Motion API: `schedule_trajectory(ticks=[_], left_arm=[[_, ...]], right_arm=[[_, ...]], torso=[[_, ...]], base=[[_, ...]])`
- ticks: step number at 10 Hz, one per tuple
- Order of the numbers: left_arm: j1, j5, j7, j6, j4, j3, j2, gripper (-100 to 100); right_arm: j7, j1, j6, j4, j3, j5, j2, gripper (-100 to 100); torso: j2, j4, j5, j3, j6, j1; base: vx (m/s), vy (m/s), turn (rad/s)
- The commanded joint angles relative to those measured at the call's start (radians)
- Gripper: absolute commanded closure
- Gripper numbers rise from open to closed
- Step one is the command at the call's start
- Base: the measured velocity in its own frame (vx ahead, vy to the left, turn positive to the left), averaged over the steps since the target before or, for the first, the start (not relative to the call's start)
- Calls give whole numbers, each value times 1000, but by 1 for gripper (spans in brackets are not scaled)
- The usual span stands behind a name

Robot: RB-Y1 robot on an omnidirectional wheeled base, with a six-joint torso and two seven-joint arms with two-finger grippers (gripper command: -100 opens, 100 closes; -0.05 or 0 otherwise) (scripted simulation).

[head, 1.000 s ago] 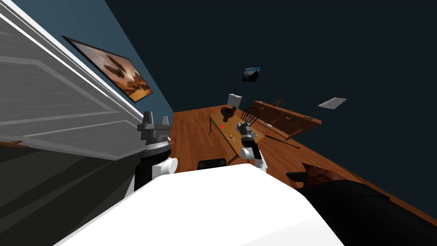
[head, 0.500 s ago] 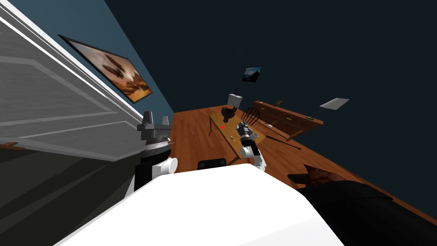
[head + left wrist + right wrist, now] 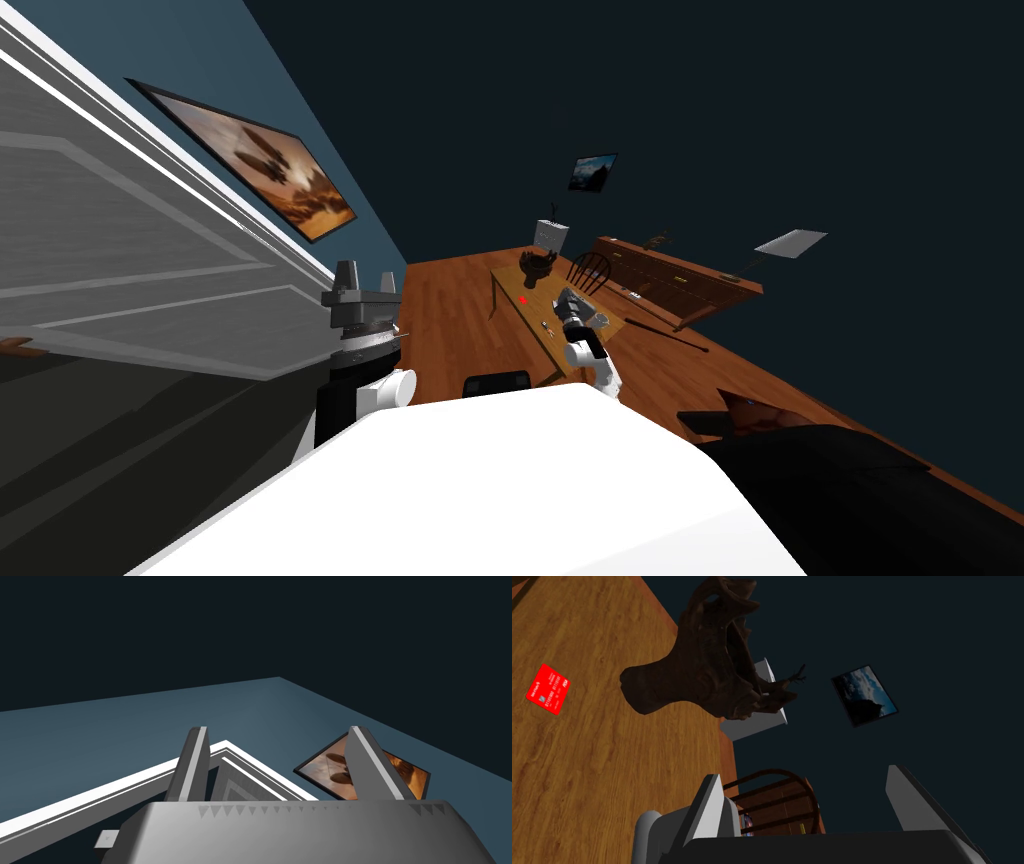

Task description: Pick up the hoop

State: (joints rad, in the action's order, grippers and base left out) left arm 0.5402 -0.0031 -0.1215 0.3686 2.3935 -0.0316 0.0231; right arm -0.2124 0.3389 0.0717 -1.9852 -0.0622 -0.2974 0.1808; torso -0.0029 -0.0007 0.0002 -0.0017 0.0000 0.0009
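A wooden table [image 3: 512,312] stands ahead with a red card [image 3: 521,297] [image 3: 548,689] and a dark brown, jagged bowl-like piece [image 3: 535,265] [image 3: 707,661] on it. My right gripper [image 3: 567,300] [image 3: 807,801] hangs open over the table's right side, short of the brown piece, with nothing between its fingers. Beyond those fingers is a dark chair with a rounded, hoop-shaped back [image 3: 587,268] [image 3: 772,801]. My left gripper [image 3: 364,280] [image 3: 280,763] is raised beside the white door [image 3: 130,260], open and empty.
Small items [image 3: 545,325] lie on the table's near end. A white box with a twig [image 3: 550,235] stands behind the table, a long wooden sideboard [image 3: 680,280] to the right. A dark rod [image 3: 665,335] lies on the floor. A dark seat [image 3: 740,415] is near right.
My right forearm has drawn in a little toward the table and its hand has turned slightly. The whole head picture has shifted a touch. The left arm is unchanged.
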Motion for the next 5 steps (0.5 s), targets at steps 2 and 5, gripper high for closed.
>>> schedule_trajectory(ticks=[2, 5], left_arm=[[0, 0, 0, 0, 0, 0, 0, 0], [0, 0, 0, 0, 0, 0, 0, 0]], right_arm=[[-52, -15, 72, 48, -16, -32, 12, -100], [-85, -28, 127, 87, -26, -52, 19, -100]], torso=[[1, 0, 0, 0, 0, 0], [0, 0, 0, 0, 0, -1]], base=[[38, 8, 2], [41, 3, 3]])
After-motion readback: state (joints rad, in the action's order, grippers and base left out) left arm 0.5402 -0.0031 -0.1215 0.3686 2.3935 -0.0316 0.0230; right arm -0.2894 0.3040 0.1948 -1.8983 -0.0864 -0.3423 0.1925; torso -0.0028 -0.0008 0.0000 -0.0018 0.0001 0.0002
